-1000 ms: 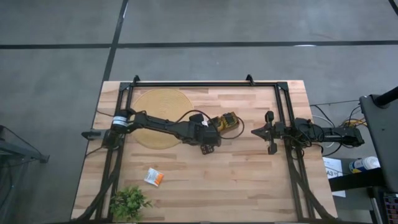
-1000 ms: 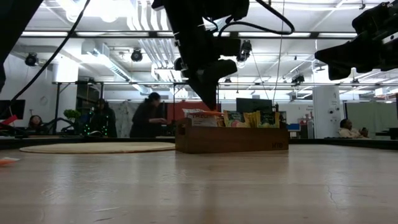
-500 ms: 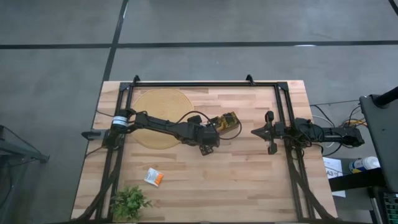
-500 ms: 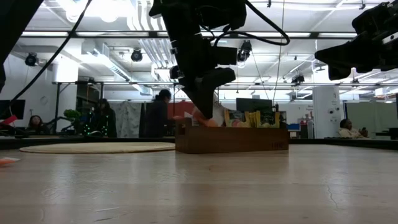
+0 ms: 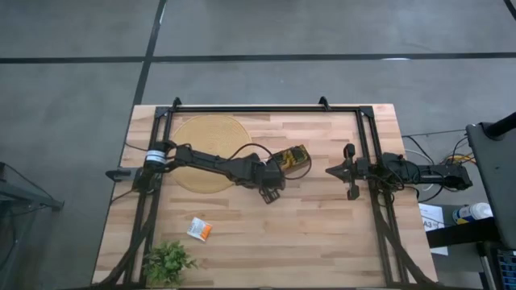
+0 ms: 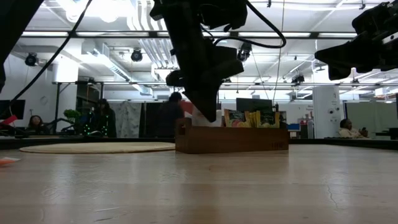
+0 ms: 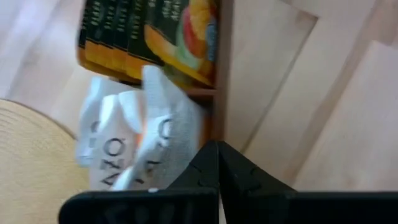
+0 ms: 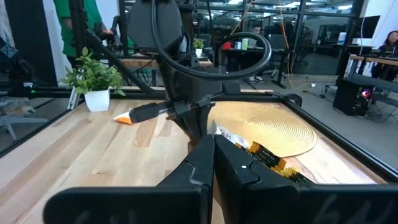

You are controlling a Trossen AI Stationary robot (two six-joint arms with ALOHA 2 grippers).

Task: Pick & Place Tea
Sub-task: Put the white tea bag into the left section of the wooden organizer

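The left gripper (image 5: 272, 184) is down at the near end of the long brown wooden compartment tray (image 6: 231, 139), which sits mid-table just beside the round woven tan mat (image 5: 206, 143). In its wrist view the two dark fingers (image 7: 217, 168) are pressed together, right against the white tea sachets with orange print (image 7: 140, 146) standing in the end compartment. Whether a sachet is actually pinched between them can't be told; the low view shows something pale and orange right at the fingertips (image 6: 198, 111), but it's hard to read. The dark green and yellow sachets (image 7: 149, 34) fill the next compartment over.

One loose white and orange sachet (image 5: 199, 229) lies flat on the table well apart from the tray, near the small leafy green plant (image 5: 167, 261) at the front corner.

The right gripper (image 5: 332, 170) waits over the right side of the table, jaws together, holding nothing.

Looks like the place step is in hand at the tray. If a sachet is gripped, the next move calls for opening the jaws, then a straight lift so the neighbouring sachets don't get dragged out.
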